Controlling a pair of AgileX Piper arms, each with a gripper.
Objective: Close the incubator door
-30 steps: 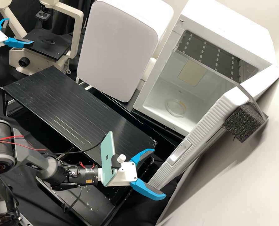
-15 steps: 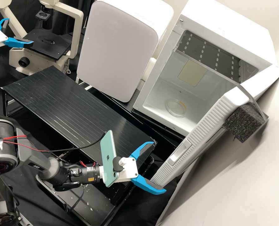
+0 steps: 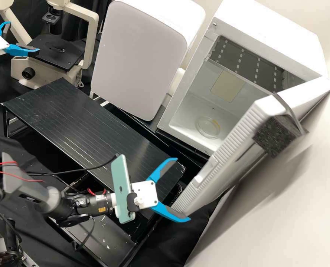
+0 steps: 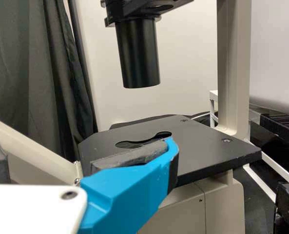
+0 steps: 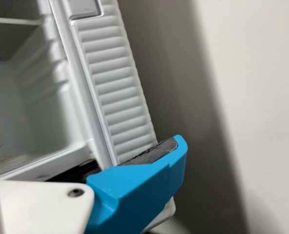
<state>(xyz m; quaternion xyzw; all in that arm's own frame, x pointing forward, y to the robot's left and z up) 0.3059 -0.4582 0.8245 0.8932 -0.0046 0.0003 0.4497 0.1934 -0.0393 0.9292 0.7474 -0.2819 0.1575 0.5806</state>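
Pale wall by the open incubator door, right gripper touching it, fingers apart, left gripper's spread too.

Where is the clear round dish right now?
In the high view, the clear round dish lies on the floor inside the open incubator, below the pale rectangular patch and left of the ridged door edge.

The box stands between the microscope on the left and the incubator on the right. Before the box lies the stand. Inside the incubator, the dish rests below the shelf. The door carries the block outside.
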